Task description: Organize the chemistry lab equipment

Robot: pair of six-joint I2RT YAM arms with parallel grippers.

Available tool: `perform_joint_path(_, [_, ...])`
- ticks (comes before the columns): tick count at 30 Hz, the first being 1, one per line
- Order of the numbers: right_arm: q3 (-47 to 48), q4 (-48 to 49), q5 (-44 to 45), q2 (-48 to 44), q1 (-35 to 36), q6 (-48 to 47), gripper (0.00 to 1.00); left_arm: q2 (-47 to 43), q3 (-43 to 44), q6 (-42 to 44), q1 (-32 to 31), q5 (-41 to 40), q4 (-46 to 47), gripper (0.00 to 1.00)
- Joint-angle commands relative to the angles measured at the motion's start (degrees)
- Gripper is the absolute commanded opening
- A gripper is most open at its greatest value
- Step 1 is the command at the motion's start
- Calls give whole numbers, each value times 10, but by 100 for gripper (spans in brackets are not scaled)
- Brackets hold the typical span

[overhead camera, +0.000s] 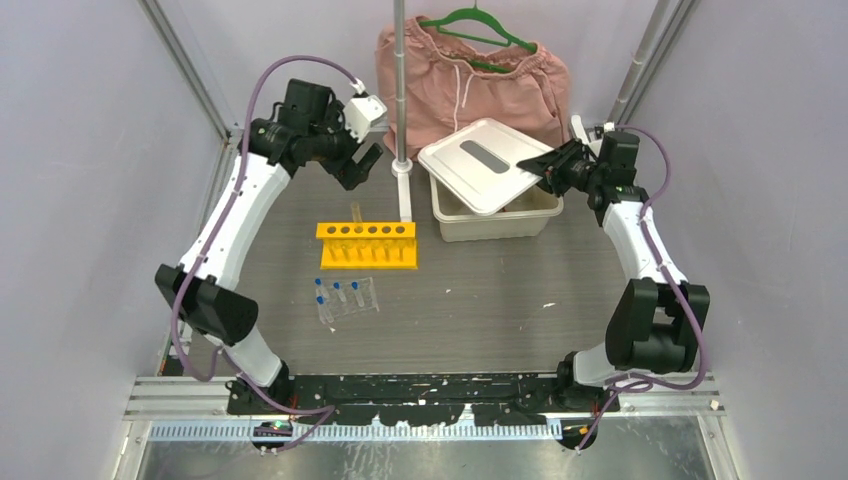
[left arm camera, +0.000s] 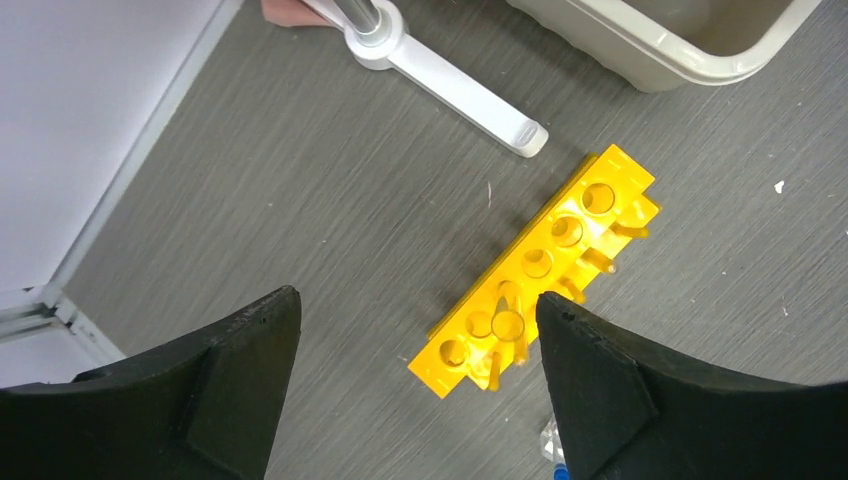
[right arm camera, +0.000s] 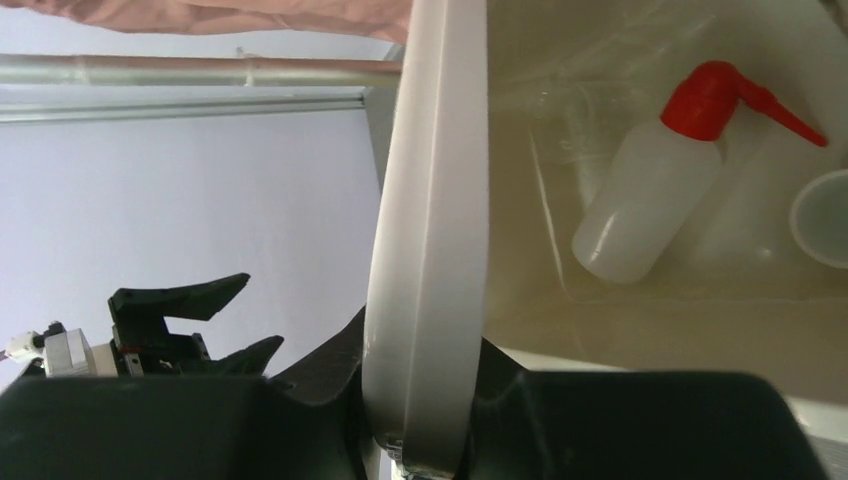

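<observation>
The yellow test-tube rack (overhead camera: 367, 245) (left arm camera: 540, 268) lies mid-table, with one clear tube (overhead camera: 356, 212) (left arm camera: 508, 322) standing in a hole just left of its middle. Small blue-capped tubes (overhead camera: 338, 293) lie on a clear plastic tray (overhead camera: 366, 296) just in front of the rack. My left gripper (overhead camera: 360, 165) (left arm camera: 418, 325) hovers open above and behind the rack, holding nothing. My right gripper (overhead camera: 545, 165) (right arm camera: 425, 400) is shut on the edge of a white lid (overhead camera: 485, 165) (right arm camera: 430, 220), tilted over a beige bin (overhead camera: 495, 218). Inside the bin lie a white squeeze bottle (right arm camera: 640, 205) with a red nozzle and a clear beaker (right arm camera: 825, 215).
A metal pole on a white base (overhead camera: 402, 170) (left arm camera: 450, 85) stands between the rack and the bin. Pink shorts on a green hanger (overhead camera: 470, 80) hang at the back. The enclosure's walls close in on the left and right.
</observation>
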Motion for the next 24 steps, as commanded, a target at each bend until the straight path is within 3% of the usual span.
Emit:
perform_joint_path(1, [48, -98, 7, 20, -7, -87, 13, 27, 42, -10, -12, 6, 11, 87])
perform_joint_path(3, [53, -131, 23, 25, -9, -113, 27, 45, 46, -9, -14, 5, 23, 86])
perform_joint_path(14, [129, -280, 110, 66, -9, -203, 67, 130, 101, -20, -37, 10, 62, 86])
perform_joint_path(16, [144, -311, 133, 72, -9, -217, 97, 144, 112, -26, -41, 8, 67, 86])
perform_joint_path(24, [184, -387, 246, 46, -8, -252, 100, 188, 134, -53, -63, -23, 111, 85])
